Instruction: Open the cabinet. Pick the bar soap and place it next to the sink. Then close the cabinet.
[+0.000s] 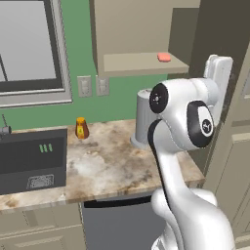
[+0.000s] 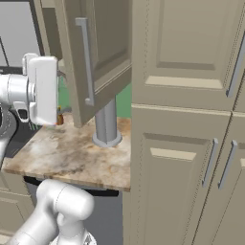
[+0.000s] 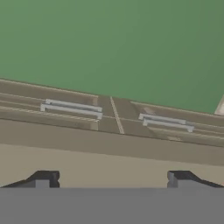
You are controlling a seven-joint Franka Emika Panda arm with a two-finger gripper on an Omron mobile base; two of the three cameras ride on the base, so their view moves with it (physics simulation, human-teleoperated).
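a: what's the room like from where you sit?

b: i see a mottled stone counter (image 1: 122, 166) under a green wall (image 1: 78, 44), with a black appliance (image 1: 31, 163) at nine o'clock in the left base view and an amber jar (image 1: 81, 128) just right of it.

a: and the cabinet?

b: the cabinet (image 1: 141, 34) is open; its door (image 2: 95, 57) swings toward me, the silver handle (image 2: 86, 62) upright. the bar soap (image 1: 164, 57) lies flat on the shelf at one o'clock, near the front edge, long axis running left to right.

a: room to move?

b: bare shelf to the soap's left; tall cabinets (image 2: 191, 119) crowd the right.

a: the claw?

b: the gripper (image 3: 113, 179) is spread wide, holding nothing.
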